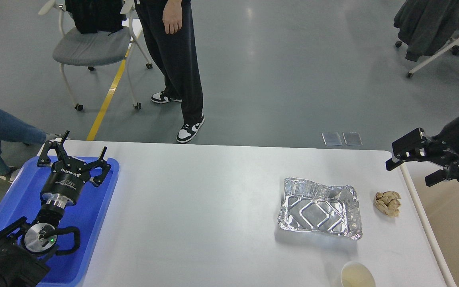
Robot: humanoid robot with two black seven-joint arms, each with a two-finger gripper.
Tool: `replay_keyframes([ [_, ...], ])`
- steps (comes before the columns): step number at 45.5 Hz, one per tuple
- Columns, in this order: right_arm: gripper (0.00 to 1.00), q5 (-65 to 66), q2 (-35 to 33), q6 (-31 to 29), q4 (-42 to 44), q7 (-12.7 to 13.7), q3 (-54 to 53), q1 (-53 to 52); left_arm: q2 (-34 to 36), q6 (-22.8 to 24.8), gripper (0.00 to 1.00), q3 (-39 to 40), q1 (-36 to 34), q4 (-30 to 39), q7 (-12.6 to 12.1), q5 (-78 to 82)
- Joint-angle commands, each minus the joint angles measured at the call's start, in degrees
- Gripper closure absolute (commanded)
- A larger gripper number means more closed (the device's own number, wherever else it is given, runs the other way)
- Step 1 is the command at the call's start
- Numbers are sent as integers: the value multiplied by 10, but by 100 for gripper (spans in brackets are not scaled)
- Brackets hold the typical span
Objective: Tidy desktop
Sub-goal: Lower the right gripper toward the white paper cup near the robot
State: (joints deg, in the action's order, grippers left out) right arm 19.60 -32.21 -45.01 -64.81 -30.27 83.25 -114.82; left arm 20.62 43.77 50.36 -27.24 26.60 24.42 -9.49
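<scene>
The white desktop (213, 207) fills the middle of the head view. On its right part lie a crumpled foil tray (319, 209) and, to its right, a crumpled brown paper ball (387, 202). A paper cup (357, 276) stands at the front edge, partly cut off. My right gripper (409, 174) is open and empty, hovering over the table's far right corner and the bin's rim, above and behind the paper ball. My left gripper (79, 153) is open and empty over the far end of the blue tray (94, 223).
A cream-white bin (422, 217) stands against the table's right edge. A person (177, 59) stands just beyond the far edge, with a grey chair (90, 46) behind. Another person's legs (2, 131) show at the left.
</scene>
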Motion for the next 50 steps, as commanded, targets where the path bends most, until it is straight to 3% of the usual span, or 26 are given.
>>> replay_keyframes([
  [1, 0, -7, 2, 0, 6, 6, -27, 28, 0, 0, 1, 0, 1, 0, 0, 0],
  [6, 0, 54, 5, 0, -1, 27, -32, 38, 0, 0, 1, 0, 0, -1, 0, 0],
  [15, 0, 217, -9, 0, -30, 33, -102, 38, 0, 0, 1, 0, 0, 0, -1, 0],
  [32, 0, 224, -28, 0, -92, 35, -114, 68, 0, 0, 1, 0, 1, 0, 0, 0],
  [37, 0, 228, -35, 1, -98, 51, -136, 84, 0, 0, 1, 0, 1, 0, 0, 0],
  [43, 0, 228, -25, 49, -95, 82, -165, 134, 0, 0, 1, 0, 1, 0, 0, 0],
  [50, 0, 227, -21, 109, -95, 84, -184, 166, 0, 0, 1, 0, 1, 0, 0, 0],
])
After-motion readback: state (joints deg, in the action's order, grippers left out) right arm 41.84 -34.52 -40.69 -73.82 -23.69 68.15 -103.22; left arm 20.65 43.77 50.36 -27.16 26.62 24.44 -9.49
